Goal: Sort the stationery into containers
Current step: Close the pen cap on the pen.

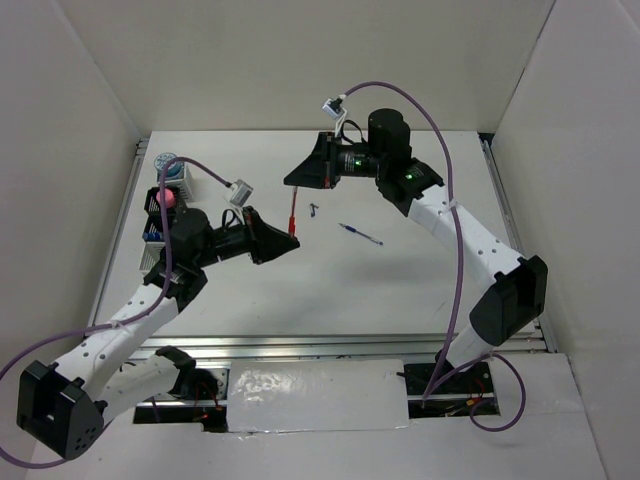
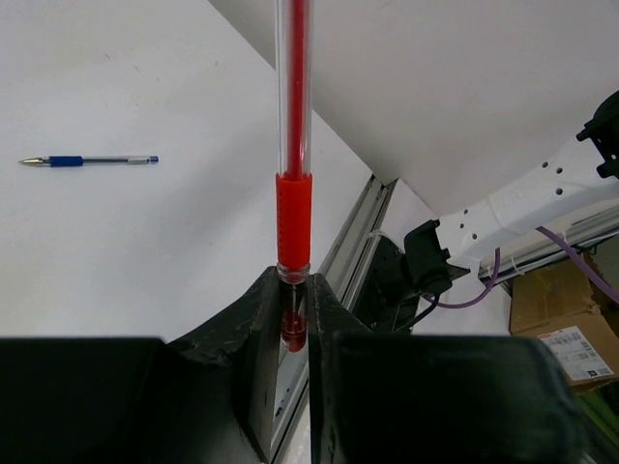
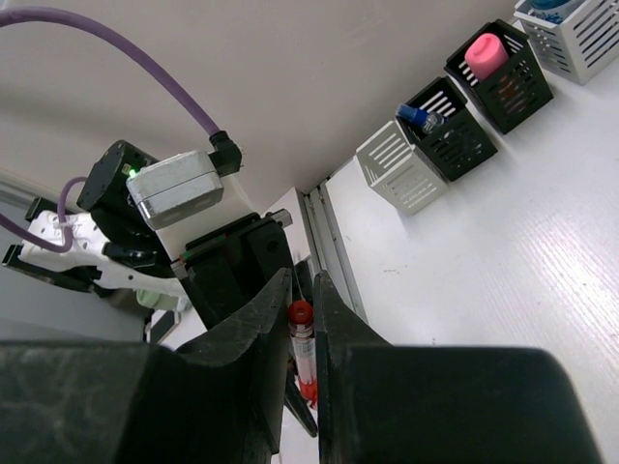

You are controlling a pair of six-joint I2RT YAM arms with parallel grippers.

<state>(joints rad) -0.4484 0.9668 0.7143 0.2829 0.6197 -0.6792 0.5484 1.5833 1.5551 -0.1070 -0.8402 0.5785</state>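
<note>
The red pen hangs in the air between both grippers, above the table. My left gripper is shut on its lower end; in the left wrist view the pen rises straight out of the closed jaws. My right gripper is closed round the pen's upper end. The blue pen lies on the table right of the grippers and shows in the left wrist view. The containers stand in a row at the far left.
In the right wrist view the row runs: white slotted box, black mesh box with the blue-capped bottle, black box with the pink block, white box. A small dark piece lies near the red pen.
</note>
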